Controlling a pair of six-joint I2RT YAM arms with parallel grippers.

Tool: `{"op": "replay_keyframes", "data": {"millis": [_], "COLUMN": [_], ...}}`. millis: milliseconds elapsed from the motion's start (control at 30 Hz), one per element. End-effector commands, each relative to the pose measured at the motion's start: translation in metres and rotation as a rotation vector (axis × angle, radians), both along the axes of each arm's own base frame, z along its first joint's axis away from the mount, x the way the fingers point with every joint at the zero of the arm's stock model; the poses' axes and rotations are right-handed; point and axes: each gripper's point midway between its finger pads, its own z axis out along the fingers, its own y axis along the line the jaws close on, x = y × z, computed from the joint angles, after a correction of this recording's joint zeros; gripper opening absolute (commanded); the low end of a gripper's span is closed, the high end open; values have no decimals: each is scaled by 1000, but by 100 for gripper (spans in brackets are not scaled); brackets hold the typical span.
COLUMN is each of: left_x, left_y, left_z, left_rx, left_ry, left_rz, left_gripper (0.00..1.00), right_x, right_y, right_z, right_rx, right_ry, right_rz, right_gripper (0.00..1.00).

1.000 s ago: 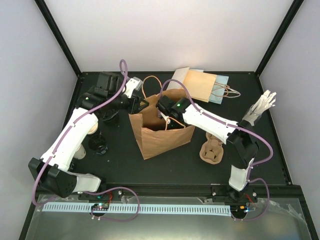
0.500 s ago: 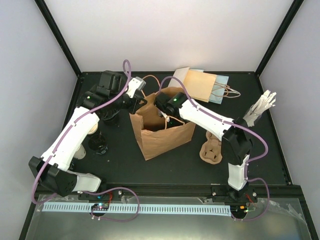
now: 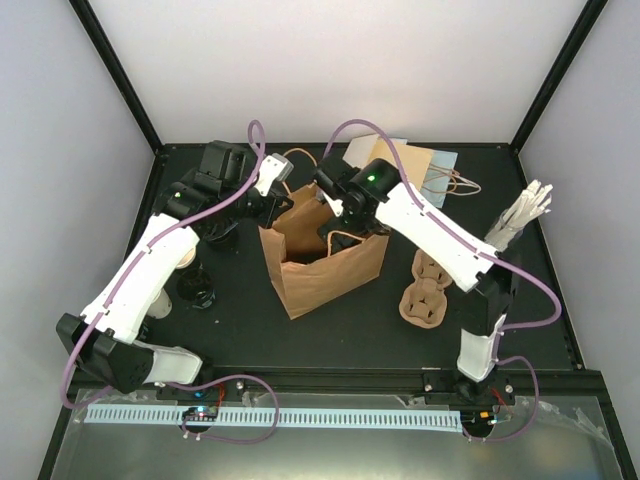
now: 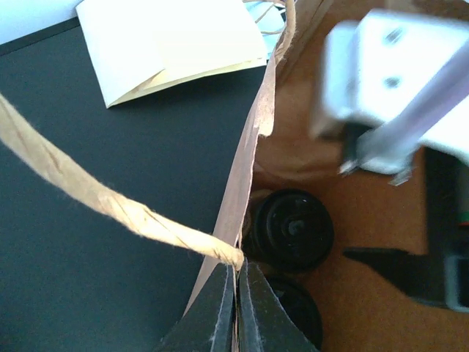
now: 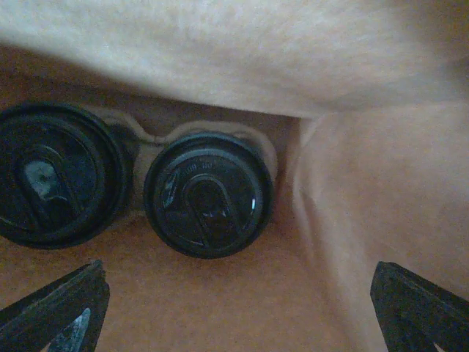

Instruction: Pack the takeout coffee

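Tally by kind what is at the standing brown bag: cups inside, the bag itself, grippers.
Black-lidded round paper cups inside: 2
Standing open brown paper bag: 1
Black two-finger grippers, left gripper pinching its rim, right gripper open inside: 2
Total: 5

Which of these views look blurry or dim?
Top external: sharp and evenly lit. Left wrist: the right arm close by is badly out of focus, the bag looks crisper. Right wrist: dim, orange-tinted inside the bag, soft, with a faint sheen on the lids.
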Motion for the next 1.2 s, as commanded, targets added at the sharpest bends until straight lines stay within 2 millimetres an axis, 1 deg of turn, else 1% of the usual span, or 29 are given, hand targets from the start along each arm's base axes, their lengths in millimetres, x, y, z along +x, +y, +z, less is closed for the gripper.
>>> {"op": "replay_keyframes", "data": {"millis": [0, 167, 300, 367, 433, 500, 567, 700, 800, 900, 1000, 1067, 1100, 1133, 1167], "left_x": [6, 15, 21, 26, 34, 44, 55, 83, 103, 118, 125, 126, 125, 123, 120], "left_y": [4, 7, 8, 11, 14, 19, 23, 35, 44, 53, 62, 63, 61, 59, 56], "left_z": [17, 17, 17, 18, 19, 19, 20, 22, 18, 12, 4, 1, 2, 5, 8], "left_rx": [13, 6, -1, 0, 2, 4, -3, -31, -69, -98, -152, -185, -197, -206, -218], "left_ry": [-47, -36, -36, -40, -43, -40, -33, 4, 49, 89, 151, 183, 190, 190, 187], "left_rz": [42, 92, 125, 160, 202, 255, 297, 406, 481, 538, 592, 602, 595, 580, 562], "left_gripper": [2, 2, 2, 2, 2, 1, 1, 2, 2, 2, 2, 2, 4, 9, 17], "right_x": [9, 24, 26, 25, 22, 17, 11, 0, -4, -5, -7, -8, -10, -11, -13], "right_y": [-11, -31, -55, -72, -90, -106, -119, -139, -165, -190, -214, -229, -236, -244, -253], "right_z": [65, 130, 184, 207, 223, 230, 228, 202, 181, 164, 155, 149, 145, 142, 139], "right_rx": [95, 190, 297, 345, 377, 393, 398, 379, 379, 402, 406, 372, 341, 302, 256], "right_ry": [-173, -404, -586, -667, -731, -768, -777, -734, -700, -661, -656, -662, -663, -667, -667], "right_rz": [-67, -195, -302, -366, -431, -484, -521, -556, -604, -666, -739, -793, -818, -846, -870], "right_gripper": [100, 100, 100, 100, 100, 100, 100, 100, 100, 100, 100, 100, 100, 100, 100]}}
